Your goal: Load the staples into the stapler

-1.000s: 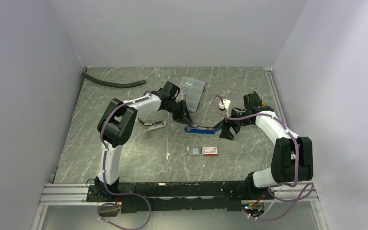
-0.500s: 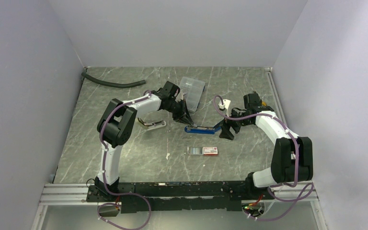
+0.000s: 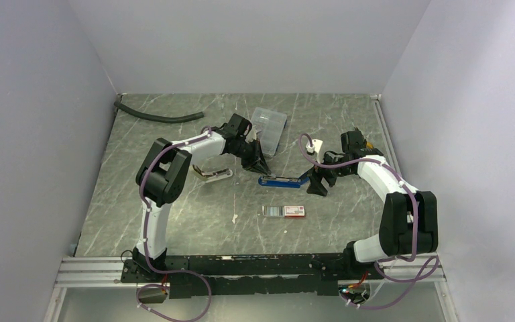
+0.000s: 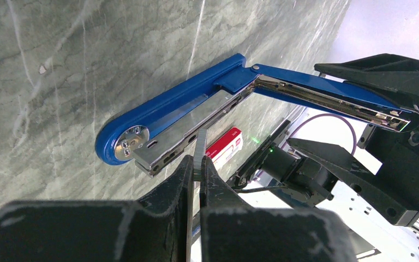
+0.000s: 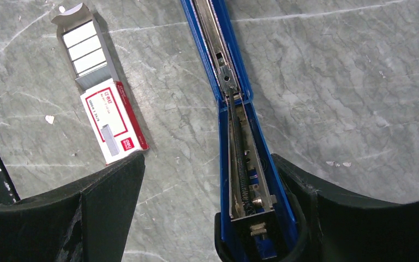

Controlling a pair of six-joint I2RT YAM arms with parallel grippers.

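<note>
The blue stapler lies swung open on the table, its metal channel bare. My left gripper is shut on a thin grey strip of staples, whose end hangs just over the near end of that channel. My right gripper is open. The stapler's raised top arm leans against the inside of its right finger, and its left finger stays apart from it. More staples sit in the light tray pulled out of the white box with a red end.
A clear compartment case stands behind the left gripper. A black hose lies at the back left. A small silvery tool rests left of the stapler. The staple box lies in front of the stapler.
</note>
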